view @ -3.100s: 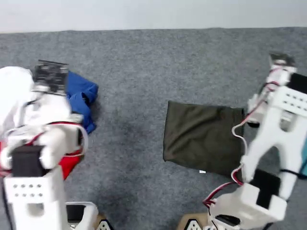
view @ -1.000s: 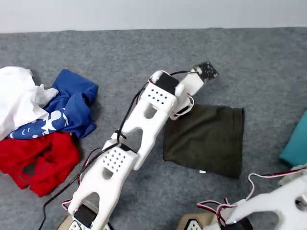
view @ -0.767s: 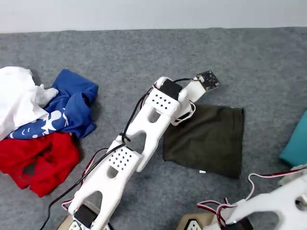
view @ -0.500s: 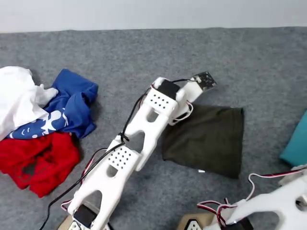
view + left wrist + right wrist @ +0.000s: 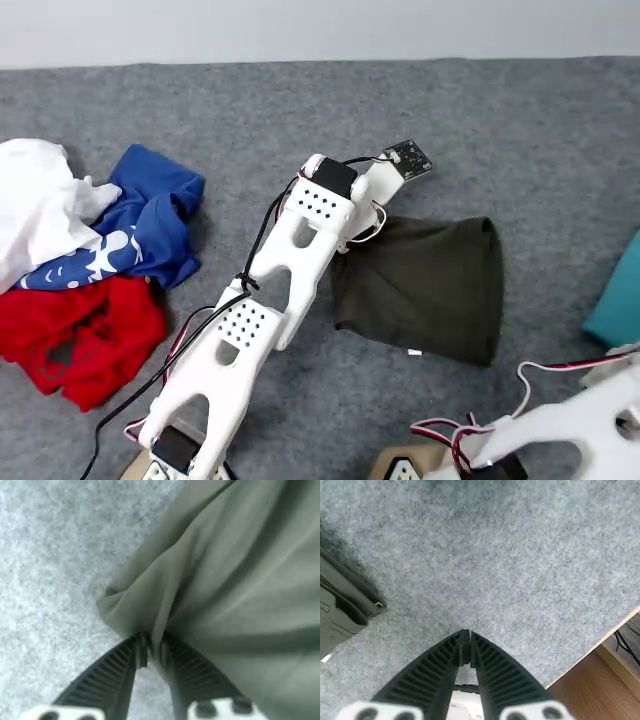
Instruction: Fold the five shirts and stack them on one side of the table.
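Note:
A folded olive shirt (image 5: 425,290) lies on the grey felt right of centre. My left arm stretches from the front edge to the shirt's far left corner. The left gripper (image 5: 350,235) is shut on that corner, and the left wrist view has olive cloth (image 5: 225,580) bunched between the closed fingers of the gripper (image 5: 150,647). The right gripper (image 5: 466,650) is shut on nothing, above bare felt, with a corner of the olive shirt (image 5: 340,615) beside it. White (image 5: 40,205), blue (image 5: 150,215) and red (image 5: 75,330) shirts lie crumpled at the left.
A teal shirt (image 5: 615,300) lies at the right edge of the table. The right arm's body (image 5: 560,425) sits low at the front right. In the right wrist view the table's edge (image 5: 590,645) runs close to the gripper, with wooden floor beyond.
The left arm left the pile, crossed to the olive shirt and took its far left corner. It has dragged the shirt slightly left. The right arm drew back to the front right.

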